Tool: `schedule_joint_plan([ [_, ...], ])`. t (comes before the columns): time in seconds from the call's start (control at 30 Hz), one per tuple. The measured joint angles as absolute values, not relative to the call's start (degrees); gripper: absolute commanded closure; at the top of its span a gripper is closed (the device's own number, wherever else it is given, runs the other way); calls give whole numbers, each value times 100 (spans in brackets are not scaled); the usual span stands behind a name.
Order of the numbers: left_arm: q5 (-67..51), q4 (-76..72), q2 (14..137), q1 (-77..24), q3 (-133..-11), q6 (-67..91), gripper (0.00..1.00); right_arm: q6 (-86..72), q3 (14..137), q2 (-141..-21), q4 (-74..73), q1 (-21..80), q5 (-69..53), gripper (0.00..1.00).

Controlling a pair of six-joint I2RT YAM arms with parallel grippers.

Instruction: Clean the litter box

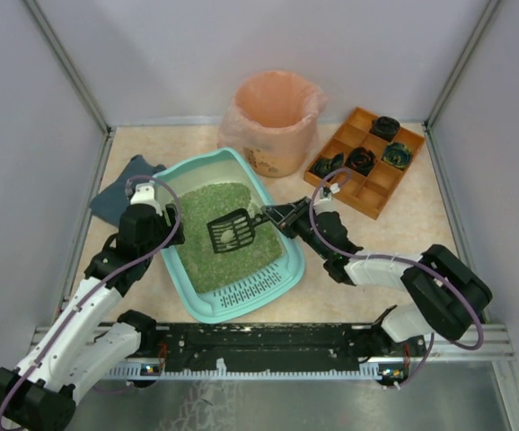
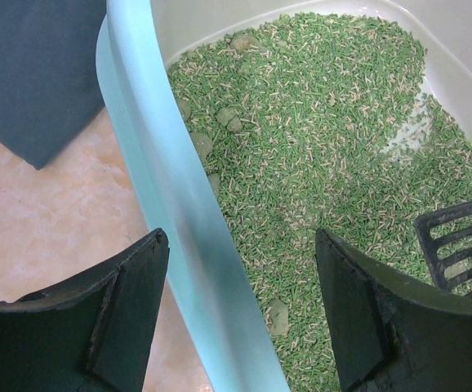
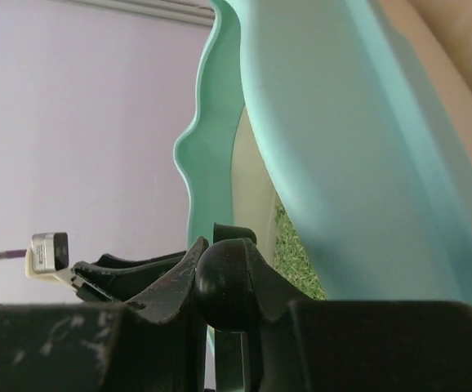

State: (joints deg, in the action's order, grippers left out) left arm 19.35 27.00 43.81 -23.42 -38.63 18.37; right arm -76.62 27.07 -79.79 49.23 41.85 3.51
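The teal litter box lies mid-table, holding green litter with pale clumps; its slotted ledge is at the near end. My right gripper is shut on the handle of a black slotted scoop held over the litter, with a pale clump in it. The scoop's edge shows in the left wrist view. My left gripper is open, straddling the box's left rim, one finger outside, one over the litter.
A round bin with a peach liner stands behind the box. An orange compartmented tray with dark items is at the back right. A dark blue cloth lies left of the box. Walls close in both sides.
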Motion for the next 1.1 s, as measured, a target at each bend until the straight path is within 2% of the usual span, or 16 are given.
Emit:
schedule_joint_plan([
  [0.33, 1935, 2703, 4379, -2342, -3863, 1839, 22, -7638, 2755, -7926, 4626, 4145, 482, 100],
  [0.5, 1938, 2703, 4383, -2342, -3863, 1837, 22, -7387, 3361, -7859, 3546, 4200, 604, 100],
  [0.77, 2012, 2724, 4342, -2342, -3863, 1865, 22, -7319, 3791, -7575, 2668, 4198, 873, 100],
  [1.1, 2036, 2746, 4335, -2342, -3863, 1927, 22, -7041, 5089, -7456, 1500, 3846, 1063, 100],
])
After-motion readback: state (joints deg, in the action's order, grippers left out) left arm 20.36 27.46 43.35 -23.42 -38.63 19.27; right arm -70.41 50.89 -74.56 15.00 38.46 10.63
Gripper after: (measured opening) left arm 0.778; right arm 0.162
